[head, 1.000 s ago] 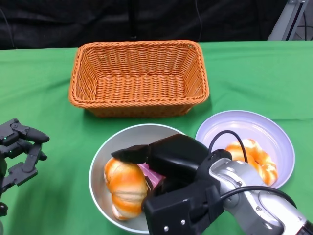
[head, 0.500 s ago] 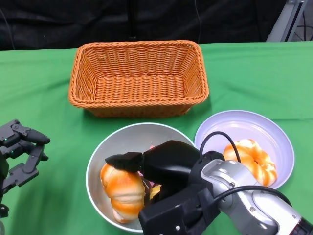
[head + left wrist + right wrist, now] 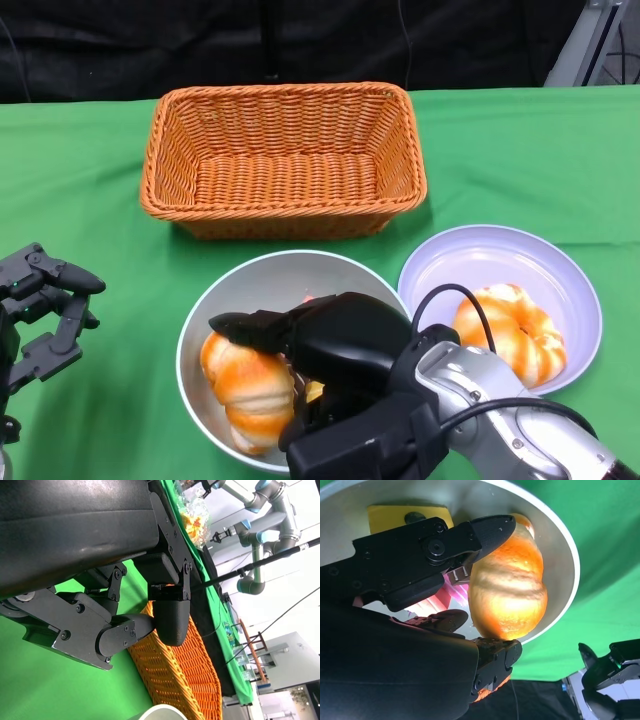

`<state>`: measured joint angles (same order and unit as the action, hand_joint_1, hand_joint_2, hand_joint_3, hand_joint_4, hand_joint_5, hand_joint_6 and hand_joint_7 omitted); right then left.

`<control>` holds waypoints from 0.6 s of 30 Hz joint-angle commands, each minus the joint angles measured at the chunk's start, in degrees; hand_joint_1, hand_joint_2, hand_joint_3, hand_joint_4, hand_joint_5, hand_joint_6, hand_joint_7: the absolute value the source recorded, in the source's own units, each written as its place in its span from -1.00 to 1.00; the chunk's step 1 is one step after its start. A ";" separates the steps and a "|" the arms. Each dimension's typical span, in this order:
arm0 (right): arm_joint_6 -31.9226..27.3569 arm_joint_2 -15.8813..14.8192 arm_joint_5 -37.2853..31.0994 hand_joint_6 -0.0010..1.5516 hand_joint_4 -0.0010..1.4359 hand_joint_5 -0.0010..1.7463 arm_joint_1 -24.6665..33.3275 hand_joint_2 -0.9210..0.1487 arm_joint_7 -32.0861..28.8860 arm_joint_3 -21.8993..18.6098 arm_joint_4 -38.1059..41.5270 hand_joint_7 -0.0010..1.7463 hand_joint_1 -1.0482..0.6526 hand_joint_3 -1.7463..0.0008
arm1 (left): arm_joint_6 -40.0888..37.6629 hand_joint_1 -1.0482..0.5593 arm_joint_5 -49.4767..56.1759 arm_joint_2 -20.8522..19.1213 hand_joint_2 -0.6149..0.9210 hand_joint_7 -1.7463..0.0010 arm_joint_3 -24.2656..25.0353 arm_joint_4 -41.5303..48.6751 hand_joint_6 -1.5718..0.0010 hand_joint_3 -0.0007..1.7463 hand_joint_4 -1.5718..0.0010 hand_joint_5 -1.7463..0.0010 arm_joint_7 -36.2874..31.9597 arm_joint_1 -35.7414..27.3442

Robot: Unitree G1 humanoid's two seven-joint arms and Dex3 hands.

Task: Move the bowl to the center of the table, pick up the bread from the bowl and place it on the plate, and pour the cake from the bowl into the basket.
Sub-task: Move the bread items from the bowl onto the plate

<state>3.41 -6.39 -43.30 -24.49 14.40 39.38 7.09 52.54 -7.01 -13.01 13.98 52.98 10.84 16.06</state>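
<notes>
Bread [image 3: 248, 385] is lying in the bowl [image 3: 240, 290], and the right hand [image 3: 320, 345] is reaching into that bowl with its fingers [image 3: 487, 527] bracketing the loaf on two sides, touching it or very nearly; whether it is actually gripping is something I cannot tell. One piece of bread [image 3: 508, 330] is already sitting on the plate [image 3: 560, 270], and the bowl is standing near the middle of the table [image 3: 80, 160], in front of the basket [image 3: 283, 160], so the first step looks done and the bread transfer is partly done. Cake [image 3: 440, 600] is showing only as a pink patch behind the fingers, and the basket is holding nothing visible, so pouring is judged to be remaining. Left hand [image 3: 40, 315] is waiting well apart at the table's near left, fingers closed and holding nothing. Much of the bowl's inside is being hidden by the right hand, and a yellow piece [image 3: 395, 515] there is too covered to identify.
</notes>
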 commanded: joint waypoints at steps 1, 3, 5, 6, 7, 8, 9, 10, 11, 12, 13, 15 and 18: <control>1.53 -0.03 -0.34 -0.84 -0.42 -0.97 0.20 -1.00 -3.23 -0.89 0.97 -0.99 -0.67 0.95 | -0.32 0.06 -0.67 -0.69 0.96 -0.21 0.35 0.16 -0.16 -0.56 -0.07 -0.64 0.62 0.02; 1.88 -0.12 -0.35 -0.85 -0.42 -0.97 0.08 -1.00 -3.92 -1.04 1.23 -0.99 -0.66 0.95 | -0.55 0.08 -0.95 -0.67 0.99 -0.21 0.35 0.24 -0.16 -0.61 -0.08 -0.62 0.96 0.12; 2.60 -0.41 -0.37 -0.85 -0.42 -0.97 -0.05 -1.00 -4.66 -1.18 1.39 -0.99 -0.66 0.93 | -0.65 0.11 -1.03 -0.63 0.97 -0.22 0.37 0.31 -0.16 -0.58 -0.10 -0.59 1.09 0.19; 2.97 -0.49 -0.29 -0.85 -0.42 -0.97 0.04 -1.00 -5.17 -1.37 1.43 -0.99 -0.66 0.92 | -0.57 0.14 -1.03 -0.64 0.89 -0.22 0.40 0.50 -0.16 -0.45 -0.11 -0.57 1.16 0.26; 3.20 -0.49 -0.26 -0.84 -0.42 -0.97 0.12 -1.00 -5.62 -1.51 1.52 -0.99 -0.66 0.91 | -0.51 0.15 -1.03 -0.67 0.80 -0.22 0.42 0.65 -0.16 -0.28 -0.11 -0.56 1.23 0.31; 3.35 -0.47 -0.24 -0.83 -0.42 -0.97 0.18 -1.00 -5.91 -1.60 1.59 -0.98 -0.66 0.91 | -0.46 0.16 -1.04 -0.69 0.73 -0.22 0.43 0.77 -0.16 -0.17 -0.11 -0.56 1.27 0.35; 3.61 -0.36 -0.32 -0.82 -0.42 -0.97 0.46 -1.00 -6.94 -1.80 1.76 -0.98 -0.66 0.91 | -0.44 0.17 -1.06 -0.65 0.69 -0.22 0.48 0.86 -0.16 -0.10 -0.11 -0.56 1.21 0.40; 3.89 -0.33 -0.43 -0.80 -0.41 -0.97 0.62 -1.00 -7.85 -1.88 2.03 -0.98 -0.66 0.91 | -0.44 0.17 -0.93 -0.66 0.67 -0.21 0.49 0.91 -0.16 -0.05 -0.11 -0.57 0.98 0.42; 4.11 -0.33 -0.50 -0.79 -0.41 -0.97 0.71 -1.00 -8.51 -1.91 2.25 -0.97 -0.66 0.92 | -0.43 0.17 -0.83 -0.67 0.65 -0.21 0.49 0.94 -0.17 -0.01 -0.10 -0.58 0.82 0.44; 4.25 -0.35 -0.52 -0.78 -0.41 -0.97 0.73 -1.00 -8.96 -1.89 2.41 -0.97 -0.66 0.92 | -0.43 0.17 -0.76 -0.68 0.63 -0.21 0.49 0.97 -0.17 0.03 -0.10 -0.59 0.72 0.45; 4.33 -0.38 -0.51 -0.78 -0.40 -0.97 0.69 -1.00 -9.14 -1.85 2.53 -0.97 -0.66 0.92 | -0.42 0.17 -0.72 -0.69 0.62 -0.21 0.49 0.98 -0.17 0.04 -0.10 -0.59 0.68 0.46; 4.42 -0.41 -0.48 -0.77 -0.40 -0.97 0.64 -1.00 -9.36 -1.79 2.66 -0.98 -0.66 0.93 | -0.40 0.17 -0.72 -0.69 0.60 -0.22 0.49 1.00 -0.17 0.07 -0.10 -0.59 0.68 0.47; 3.86 -0.44 0.61 -0.77 -0.40 -0.97 0.32 -1.00 -7.12 -1.80 2.56 -0.98 -0.66 0.93 | -0.51 0.17 -0.77 -0.85 0.60 -0.22 0.52 1.03 -0.17 0.08 -0.10 -0.59 0.81 0.47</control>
<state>7.42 -6.46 -43.34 -24.27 6.10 38.33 9.57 52.41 -7.38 -13.01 14.01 53.63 11.63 16.13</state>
